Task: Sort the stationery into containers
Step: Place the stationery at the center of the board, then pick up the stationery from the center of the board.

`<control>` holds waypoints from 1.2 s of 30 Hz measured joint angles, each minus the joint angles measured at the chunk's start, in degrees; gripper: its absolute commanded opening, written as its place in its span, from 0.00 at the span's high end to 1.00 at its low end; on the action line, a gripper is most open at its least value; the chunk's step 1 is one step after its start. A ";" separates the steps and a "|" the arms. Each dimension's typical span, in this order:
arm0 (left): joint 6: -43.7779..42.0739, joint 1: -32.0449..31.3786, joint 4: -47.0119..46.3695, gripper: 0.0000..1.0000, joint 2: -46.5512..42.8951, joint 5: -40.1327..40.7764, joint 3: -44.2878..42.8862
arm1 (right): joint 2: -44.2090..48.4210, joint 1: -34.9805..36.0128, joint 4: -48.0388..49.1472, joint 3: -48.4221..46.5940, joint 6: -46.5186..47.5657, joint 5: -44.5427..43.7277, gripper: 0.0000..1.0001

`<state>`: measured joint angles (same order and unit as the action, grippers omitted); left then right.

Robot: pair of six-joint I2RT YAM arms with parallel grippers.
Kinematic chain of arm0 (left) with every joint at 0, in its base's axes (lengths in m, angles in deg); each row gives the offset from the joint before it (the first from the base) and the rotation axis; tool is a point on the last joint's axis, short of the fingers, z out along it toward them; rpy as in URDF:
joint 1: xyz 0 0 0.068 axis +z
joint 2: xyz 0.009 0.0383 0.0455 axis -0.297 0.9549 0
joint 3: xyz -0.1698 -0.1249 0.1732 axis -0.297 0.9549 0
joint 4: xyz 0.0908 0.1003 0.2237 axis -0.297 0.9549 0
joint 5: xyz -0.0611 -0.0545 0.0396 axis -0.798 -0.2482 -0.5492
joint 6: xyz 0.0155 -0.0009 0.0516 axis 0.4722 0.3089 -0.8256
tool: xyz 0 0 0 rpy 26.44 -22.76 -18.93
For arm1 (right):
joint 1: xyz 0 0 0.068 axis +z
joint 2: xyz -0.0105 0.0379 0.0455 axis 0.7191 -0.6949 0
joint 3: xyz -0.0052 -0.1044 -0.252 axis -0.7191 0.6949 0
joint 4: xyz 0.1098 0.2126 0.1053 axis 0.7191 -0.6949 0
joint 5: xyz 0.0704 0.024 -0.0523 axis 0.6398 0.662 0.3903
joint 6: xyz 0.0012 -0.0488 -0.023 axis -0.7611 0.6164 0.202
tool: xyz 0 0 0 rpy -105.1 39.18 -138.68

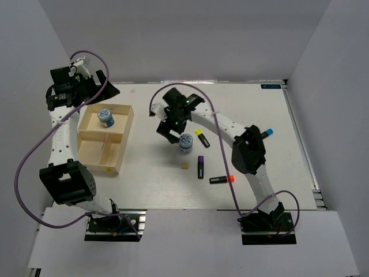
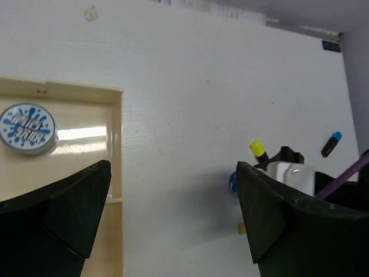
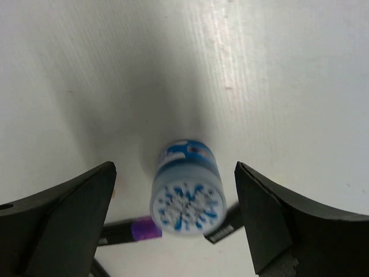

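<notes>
The light-wood tray point(image 1: 123, 137) lies at the left, with one blue-and-white roll point(image 1: 105, 117) in its far compartment; the roll also shows in the left wrist view point(image 2: 27, 128). My left gripper point(image 1: 102, 85) hovers open and empty above the tray's far edge. A second roll point(image 1: 185, 142) stands on the table at centre. My right gripper point(image 1: 174, 130) is open just above it, and the roll point(image 3: 185, 196) sits between the fingers point(image 3: 63, 225) without touching them. Yellow point(image 1: 202, 138), purple point(image 1: 200, 166), orange point(image 1: 222, 179) and blue point(image 1: 264, 135) highlighters lie to its right. A tan eraser point(image 1: 184, 165) lies nearby. No grey eraser shows.
White walls enclose the table on the left, back and right. The tray's two near compartments point(image 1: 101, 153) hold no stationery that I can make out. The right arm's elbow point(image 1: 249, 151) hangs over the table beside the blue highlighter.
</notes>
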<state>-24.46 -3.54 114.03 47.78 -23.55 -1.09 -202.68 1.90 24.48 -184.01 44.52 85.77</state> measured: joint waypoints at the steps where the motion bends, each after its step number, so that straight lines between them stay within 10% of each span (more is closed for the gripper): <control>1: 0.57 0.17 -1.18 0.02 -0.50 -0.94 0.00 | 2.23 -0.87 0.33 1.09 -0.87 0.24 0.11; 9: -3.82 -4.46 -3.69 0.04 -0.15 -8.70 -1.49 | 22.32 -22.69 6.08 8.63 -7.45 3.69 0.11; 18: -19.19 -31.39 4.81 0.02 12.46 2.86 0.94 | 38.18 -45.46 7.98 39.12 -8.90 6.14 0.11; 25: -22.56 -40.81 9.27 0.02 22.47 9.46 -3.06 | 49.64 -52.02 6.54 55.87 -9.51 9.68 0.11; 36: -23.63 -47.82 9.81 0.02 27.74 15.87 -8.50 | 50.82 -56.30 3.87 54.12 -7.80 14.82 0.11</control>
<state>-48.09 -51.37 123.84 75.52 -7.68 -9.59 -151.86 -54.40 28.35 -129.90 36.71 100.59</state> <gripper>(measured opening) 0.981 0.889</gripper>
